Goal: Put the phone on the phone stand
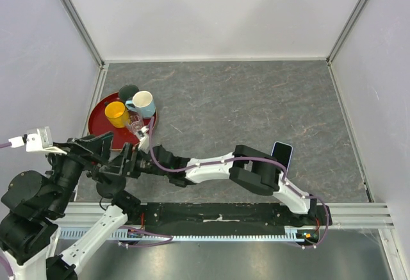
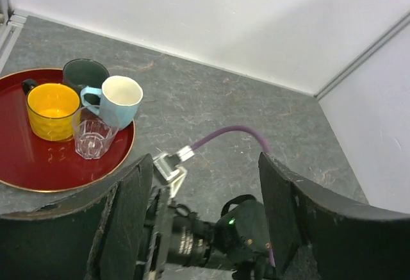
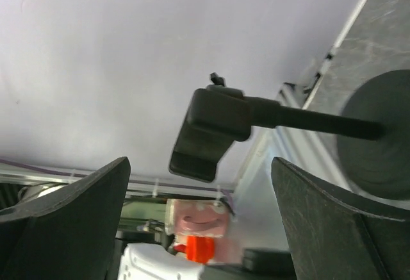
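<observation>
Top external view first: we see the phone (image 1: 282,154) lying on the grey table (image 1: 243,100) on the right side, screen up, and its near end is hidden behind the elbow of the right arm (image 1: 211,168). This arm reaches from its base across the table to the left side, with its elbow right beside the phone. At the left there is a red tray (image 1: 96,123). It carries a yellow mug (image 1: 116,113), a dark green mug (image 1: 128,92), a light blue mug (image 1: 142,104) and a clear glass (image 1: 136,125), all close together.

In the right wrist view, the right tool (image 3: 200,164) is spread wide and it grasps nothing. Ahead of it stands the black stand (image 3: 211,129). In this picture the stand appears turned sideways: its round base is at the right edge on the table, the stem goes to the left, and the cradle sits at the end, in front of the pale wall (image 3: 128,36). We cannot tell if the fingers touch it.

In the left wrist view, the left tool (image 2: 205,164) is also released, its two fingers far apart. Below it we see the wrist of the right arm with a purple cable (image 2: 230,129), and beyond it the tray with the mugs. The phone is not yet on the stand.
</observation>
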`<state>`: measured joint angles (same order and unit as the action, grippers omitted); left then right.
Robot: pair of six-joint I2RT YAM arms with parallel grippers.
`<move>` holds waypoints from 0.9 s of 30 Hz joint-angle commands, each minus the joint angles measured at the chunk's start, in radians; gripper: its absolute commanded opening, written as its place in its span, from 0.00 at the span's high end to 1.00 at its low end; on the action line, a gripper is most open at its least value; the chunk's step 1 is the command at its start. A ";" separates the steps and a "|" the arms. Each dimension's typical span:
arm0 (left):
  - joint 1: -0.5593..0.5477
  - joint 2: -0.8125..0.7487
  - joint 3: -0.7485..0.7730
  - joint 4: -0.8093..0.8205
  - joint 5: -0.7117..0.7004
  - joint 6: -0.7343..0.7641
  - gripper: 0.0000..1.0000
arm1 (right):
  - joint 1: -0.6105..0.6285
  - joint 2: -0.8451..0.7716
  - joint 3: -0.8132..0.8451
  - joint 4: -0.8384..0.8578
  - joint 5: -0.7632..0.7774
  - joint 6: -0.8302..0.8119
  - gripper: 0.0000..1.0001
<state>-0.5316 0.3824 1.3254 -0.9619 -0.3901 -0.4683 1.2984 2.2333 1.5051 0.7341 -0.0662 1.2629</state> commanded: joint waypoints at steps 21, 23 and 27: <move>0.002 -0.027 0.041 0.002 0.077 0.074 0.28 | 0.045 0.198 0.368 -0.194 0.069 0.217 0.41; 0.002 -0.030 0.046 0.005 0.071 0.068 0.29 | 0.045 0.195 0.348 -0.153 0.043 0.231 0.52; 0.002 -0.027 0.038 -0.006 0.054 0.076 0.29 | 0.036 0.167 0.316 -0.099 0.032 0.237 0.76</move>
<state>-0.5316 0.3588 1.3483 -0.9653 -0.3305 -0.4210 1.3449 2.4172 1.8301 0.5465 -0.0048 1.4853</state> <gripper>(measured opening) 0.716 0.397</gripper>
